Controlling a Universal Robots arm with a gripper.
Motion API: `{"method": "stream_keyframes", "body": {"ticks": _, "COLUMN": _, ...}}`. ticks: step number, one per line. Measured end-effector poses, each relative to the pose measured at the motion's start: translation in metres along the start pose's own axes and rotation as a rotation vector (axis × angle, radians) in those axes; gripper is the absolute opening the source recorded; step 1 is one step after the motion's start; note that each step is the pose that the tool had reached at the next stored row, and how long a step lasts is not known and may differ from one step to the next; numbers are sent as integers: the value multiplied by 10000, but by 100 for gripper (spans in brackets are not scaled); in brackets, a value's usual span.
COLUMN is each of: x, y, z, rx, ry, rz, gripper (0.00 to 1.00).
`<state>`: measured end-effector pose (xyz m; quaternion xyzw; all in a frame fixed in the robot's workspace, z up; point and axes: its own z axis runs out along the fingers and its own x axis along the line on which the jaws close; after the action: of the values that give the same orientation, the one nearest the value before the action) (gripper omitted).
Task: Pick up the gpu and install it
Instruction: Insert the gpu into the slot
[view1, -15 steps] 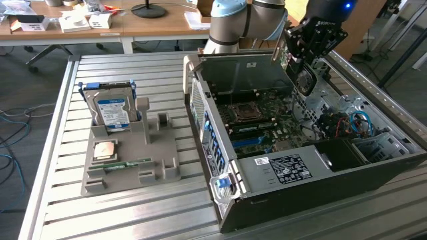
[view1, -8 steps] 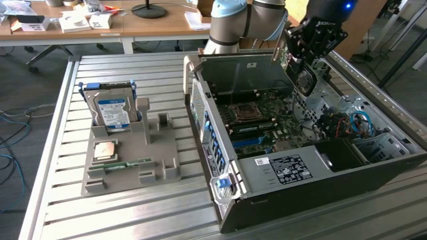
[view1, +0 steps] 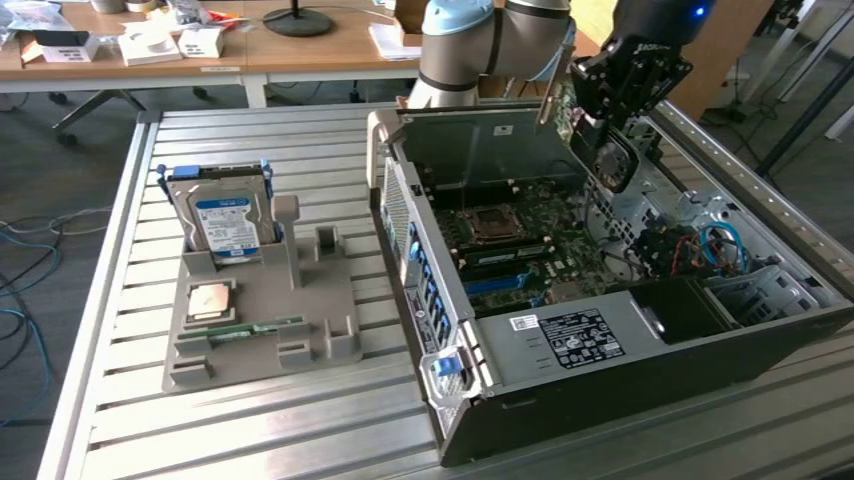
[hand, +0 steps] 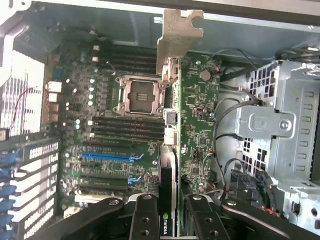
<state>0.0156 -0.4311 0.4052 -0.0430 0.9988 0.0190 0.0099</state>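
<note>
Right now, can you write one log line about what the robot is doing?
pincer: shut on graphics card | graphics card: above open computer, not plugged in

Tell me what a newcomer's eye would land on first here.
The open computer case, lying on its side at the exterior view's right with its green board bared. The tool holds a graphics card above its far end. At the exterior view's left, a grey tray props a hard drive upright.

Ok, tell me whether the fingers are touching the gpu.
Touching. The wrist view shows the fingers pressed on either side of the gpu.
</note>
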Motion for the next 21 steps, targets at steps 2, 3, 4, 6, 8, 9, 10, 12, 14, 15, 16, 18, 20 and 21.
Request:
{"method": "stream_keyframes", "body": {"ticks": 2, "x": 1, "y": 0, "z": 0, "rx": 24, "ry": 14, "rz": -298, "gripper": 27}}
{"method": "stream_keyframes", "body": {"ticks": 3, "x": 2, "y": 0, "z": 0, "rx": 33, "ry": 21, "rz": -450, "gripper": 27}}
{"method": "stream_keyframes", "body": {"ticks": 4, "x": 2, "y": 0, "z": 1, "rx": 41, "ry": 27, "rz": -603, "gripper": 27}}
{"method": "stream_keyframes", "body": {"ticks": 6, "x": 2, "y": 0, "z": 1, "rx": 60, "ry": 41, "rz": -909, "gripper": 27}}
{"method": "stream_keyframes", "body": {"ticks": 8, "x": 3, "y": 1, "z": 1, "rx": 80, "ry": 53, "rz": -1190, "gripper": 27}}
{"method": "stream_keyframes", "body": {"ticks": 9, "x": 4, "y": 1, "z": 1, "rx": 95, "ry": 61, "rz": -1321, "gripper": 27}}
{"method": "stream_keyframes", "body": {"ticks": 10, "x": 4, "y": 1, "z": 1, "rx": 113, "ry": 68, "rz": -1449, "gripper": 27}}
{"method": "stream_keyframes", "body": {"ticks": 12, "x": 5, "y": 1, "z": 1, "rx": 148, "ry": 82, "rz": -1703, "gripper": 27}}
{"method": "stream_keyframes", "body": {"ticks": 14, "x": 6, "y": 1, "z": 1, "rx": 184, "ry": 96, "rz": -1972, "gripper": 27}}
{"method": "stream_keyframes", "body": {"ticks": 15, "x": 7, "y": 1, "z": 1, "rx": 203, "ry": 104, "rz": -2105, "gripper": 27}}
{"method": "stream_keyframes", "body": {"ticks": 16, "x": 7, "y": 1, "z": 1, "rx": 221, "ry": 111, "rz": -2237, "gripper": 27}}
{"method": "stream_keyframes", "body": {"ticks": 18, "x": 8, "y": 1, "z": 1, "rx": 257, "ry": 126, "rz": -2507, "gripper": 27}}
{"method": "stream_keyframes", "body": {"ticks": 20, "x": 9, "y": 1, "z": 1, "rx": 291, "ry": 140, "rz": -2773, "gripper": 27}}
{"method": "stream_keyframes", "body": {"ticks": 21, "x": 10, "y": 1, "z": 1, "rx": 312, "ry": 148, "rz": -2912, "gripper": 27}}
